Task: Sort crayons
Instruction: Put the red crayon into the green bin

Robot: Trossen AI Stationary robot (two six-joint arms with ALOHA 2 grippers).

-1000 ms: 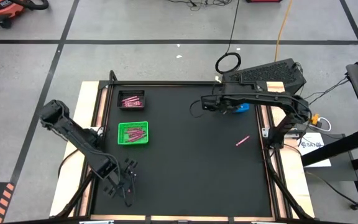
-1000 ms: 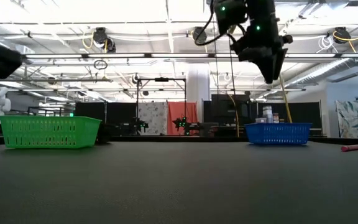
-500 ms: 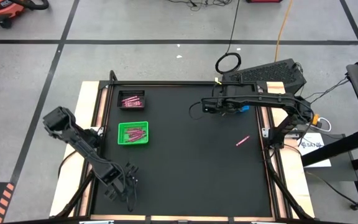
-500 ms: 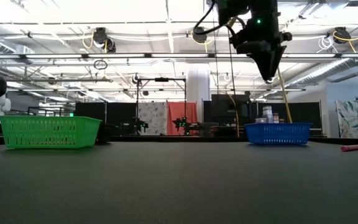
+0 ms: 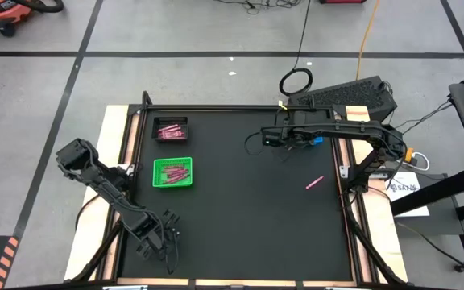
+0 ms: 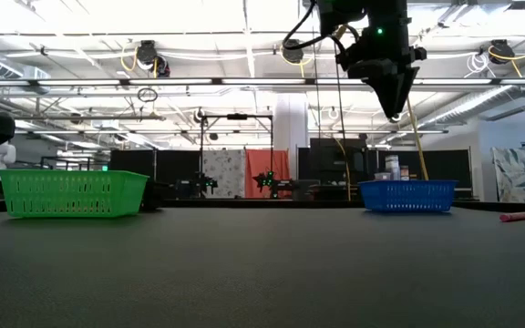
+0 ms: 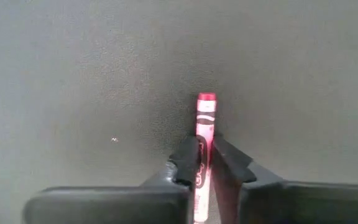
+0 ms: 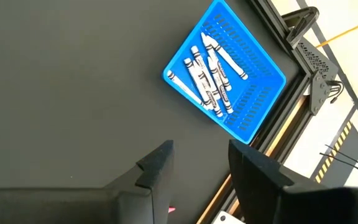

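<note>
My right gripper (image 8: 194,163) hangs apart above the tabletop (image 5: 248,201), the blue tray (image 8: 227,73) of white crayons (image 8: 205,71) beyond it. My left gripper (image 7: 205,160) is clamped on a pink crayon (image 7: 204,134), probably bound for the green tray (image 5: 172,172) of pinks nearby.

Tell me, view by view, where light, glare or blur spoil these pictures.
Low view: bright ceiling strip lights glare, and the near table is soft. Left wrist view: even light, the pink crayon sharp, the left claw blurred at the edge. Right wrist view: white crayons crisp in the blue basket.
</note>
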